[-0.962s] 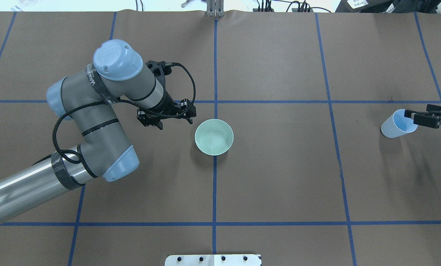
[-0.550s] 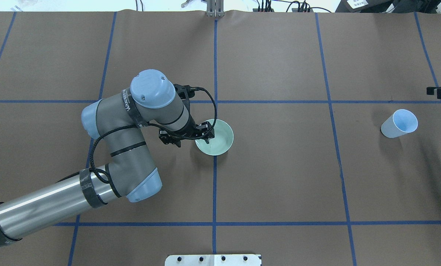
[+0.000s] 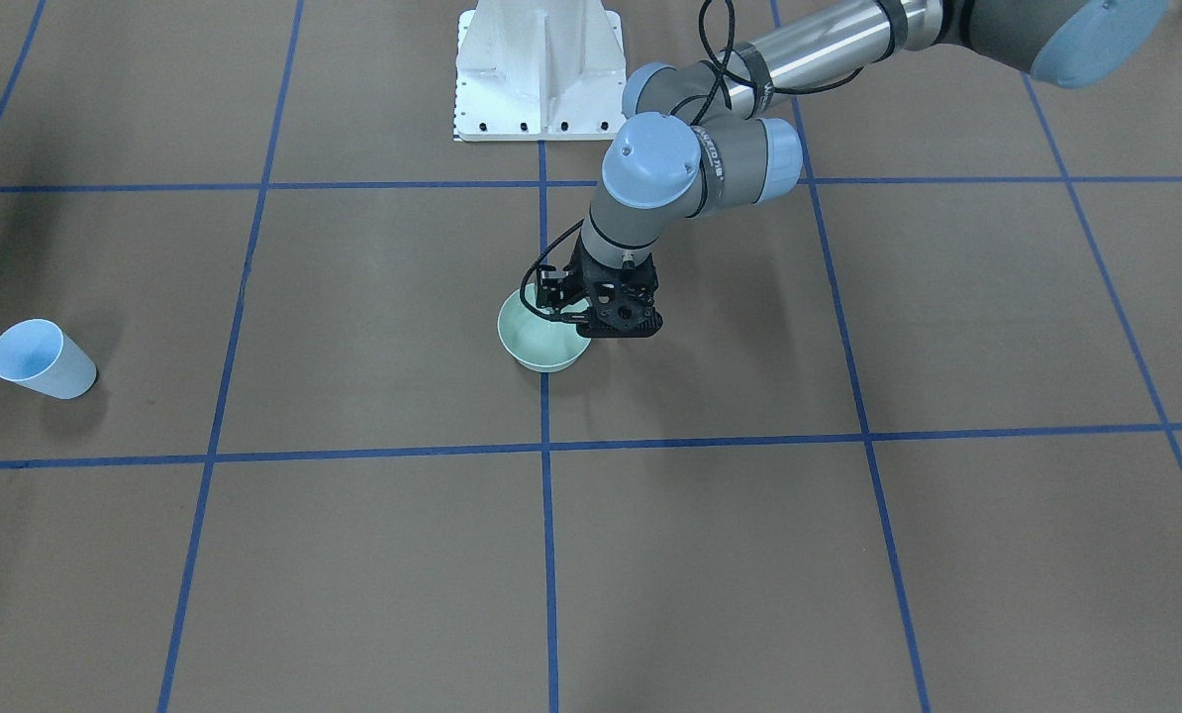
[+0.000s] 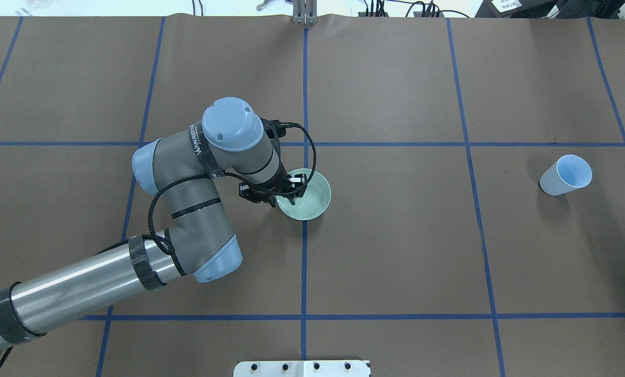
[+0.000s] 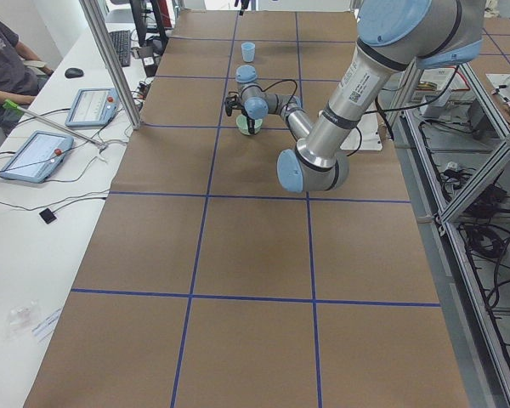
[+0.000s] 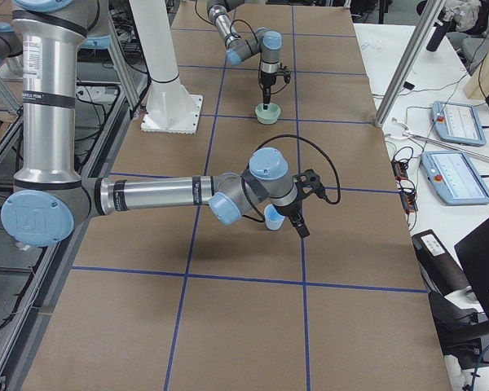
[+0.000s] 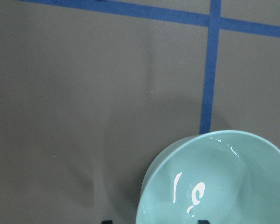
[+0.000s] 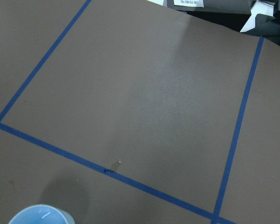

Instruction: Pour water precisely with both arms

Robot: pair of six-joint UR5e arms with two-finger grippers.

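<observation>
A mint-green bowl (image 4: pixel 312 199) stands near the table's middle; it also shows in the front view (image 3: pixel 537 347) and close up in the left wrist view (image 7: pixel 219 182). My left gripper (image 4: pixel 287 192) is open and hangs low over the bowl's left rim, with one finger outside the wall and one inside. A light-blue cup (image 4: pixel 566 175) stands upright far to the right, also in the front view (image 3: pixel 42 358). My right gripper (image 6: pixel 300 221) shows mainly in the right side view, beside the cup (image 6: pixel 273 217); I cannot tell if it is open or shut.
Blue tape lines grid the brown table cover. The white base pedestal (image 3: pixel 537 69) stands at the robot's edge. A side bench with tablets (image 5: pixel 34 153) and a seated person (image 5: pixel 0 51) runs along the table's far side.
My left arm has swung right and lowered its gripper onto the bowl's left rim. My right gripper has drawn back from the cup and left the overhead view.
</observation>
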